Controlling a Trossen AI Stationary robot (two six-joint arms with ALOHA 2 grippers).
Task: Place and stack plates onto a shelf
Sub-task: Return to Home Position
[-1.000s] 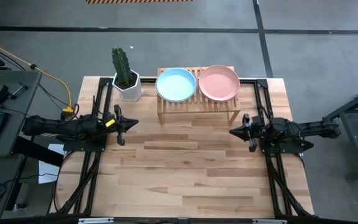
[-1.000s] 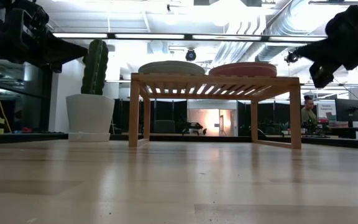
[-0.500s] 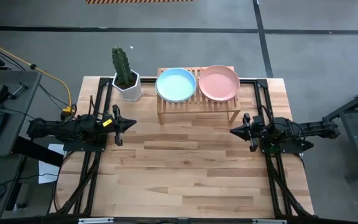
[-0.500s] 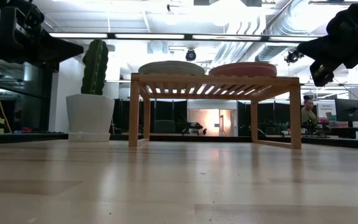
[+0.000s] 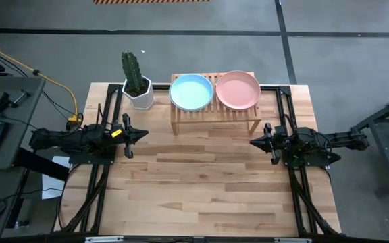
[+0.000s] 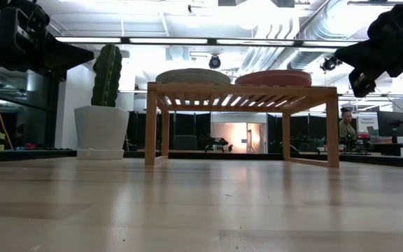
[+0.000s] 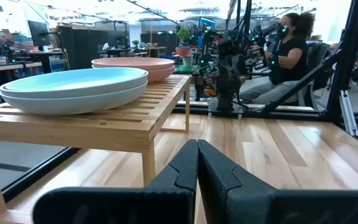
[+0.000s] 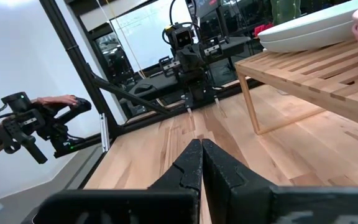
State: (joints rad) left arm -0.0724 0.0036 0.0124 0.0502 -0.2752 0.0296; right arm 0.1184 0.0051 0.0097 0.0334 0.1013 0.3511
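Busy lab behind, wood tabletop [image 5: 208,182] up front. Spotted shelf [image 5: 215,115] at the far edge, just beside cactus pot [image 5: 140,94]. Saw two stacks on top, side by side: blue-topped plates [image 5: 192,91] nearer the pot, pink plates [image 5: 238,90] farther off. Caught left end effector [image 5: 145,134] at the left edge, fingers pressed together, empty. Found right end effector [image 5: 252,142] opposite, likewise closed on nothing, well apart from shelf.
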